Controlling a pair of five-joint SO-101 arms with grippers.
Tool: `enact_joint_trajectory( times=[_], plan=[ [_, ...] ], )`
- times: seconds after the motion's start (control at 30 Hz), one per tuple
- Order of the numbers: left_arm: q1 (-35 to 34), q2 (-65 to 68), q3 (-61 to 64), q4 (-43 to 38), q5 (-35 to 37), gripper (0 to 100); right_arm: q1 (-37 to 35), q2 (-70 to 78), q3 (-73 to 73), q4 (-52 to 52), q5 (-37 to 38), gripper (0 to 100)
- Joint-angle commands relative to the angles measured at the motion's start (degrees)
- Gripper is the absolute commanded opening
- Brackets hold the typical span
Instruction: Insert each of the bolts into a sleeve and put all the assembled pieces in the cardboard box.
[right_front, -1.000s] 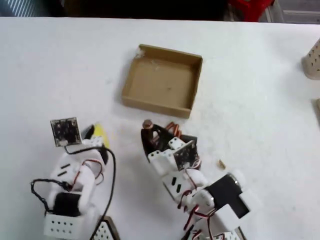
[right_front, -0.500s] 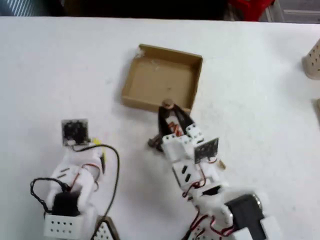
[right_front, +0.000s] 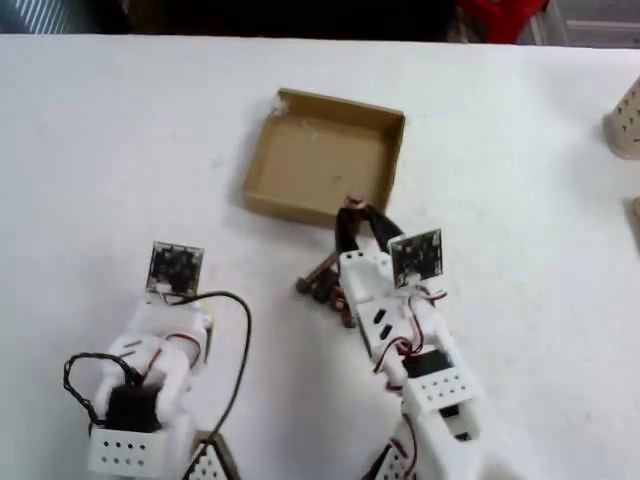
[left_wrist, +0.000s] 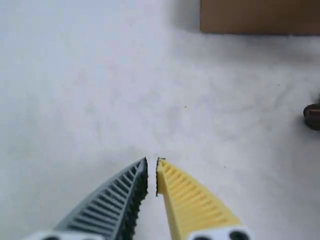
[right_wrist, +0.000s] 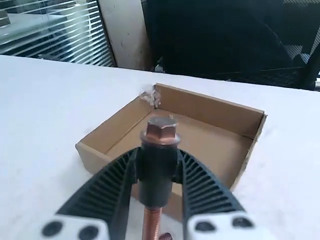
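White tabletop (right_front: 120, 150), a bit scuffed, with the open cardboard box (right_front: 325, 160) toward the back middle. A beige perforated block (right_front: 625, 120) sits at the far right edge and a red item (right_front: 500, 15) lies beyond the back edge. The right wrist view shows window blinds (right_wrist: 50, 30) and a dark room behind the box. Right arm (right_front: 400, 330) is stretched toward the box's near wall. The right fingers (right_wrist: 200, 185) are clamped on a black sleeve (right_wrist: 156, 175) held upright with the copper bolt (right_wrist: 160, 132) through it, hex head on top, threaded shank sticking out below. In the high view the bolt head sits right at the near wall; can't tell if it's over the rim or just short of it. A dark loose piece (right_front: 320, 280) lies on the tabletop just beside that arm, on the left-arm side, too small to identify. Left arm (right_front: 150, 370) is folded back near the front edge. The left fingers (left_wrist: 185, 200) are closed to a hairline gap, holding nothing, over the tabletop with a box corner ahead. Versus 1 s ago: the right arm swung the bolt and sleeve from open tabletop short of the box up to its near wall, same grip. The left wrist drifted slightly toward the right arm. The box hasn't moved.
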Motion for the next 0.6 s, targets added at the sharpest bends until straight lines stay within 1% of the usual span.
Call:
enact_joint_trajectory(
  times=[0.0,0.13,0.23,0.3,0.43,0.5,0.57],
  plan=[
    [0.31,-0.22,0.09,0.70,-0.44,7,0.92,-11.56,-5.36,10.86,-0.18,1.7],
    [0.31,-0.22,0.09,1.32,-0.44,7,0.92,-18.07,-13.36,28.26,-0.18,1.7],
    [0.31,-0.22,0.09,1.32,-0.44,7,0.92,-18.33,-21.01,37.41,-0.18,1.7],
    [0.31,-0.22,0.09,1.32,-0.44,7,0.92,-17.19,-25.58,41.27,-0.18,1.7],
    [0.31,-0.22,0.09,1.41,-0.44,7,1.19,-12.00,-33.14,45.23,-0.09,1.7],
    [0.31,-0.22,0.09,1.41,-0.44,7,2.68,-7.96,-37.10,46.99,-0.09,1.7],
    [0.31,-0.22,0.09,1.41,-0.44,7,4.18,-2.86,-41.58,48.84,1.67,1.7]
  ],
)
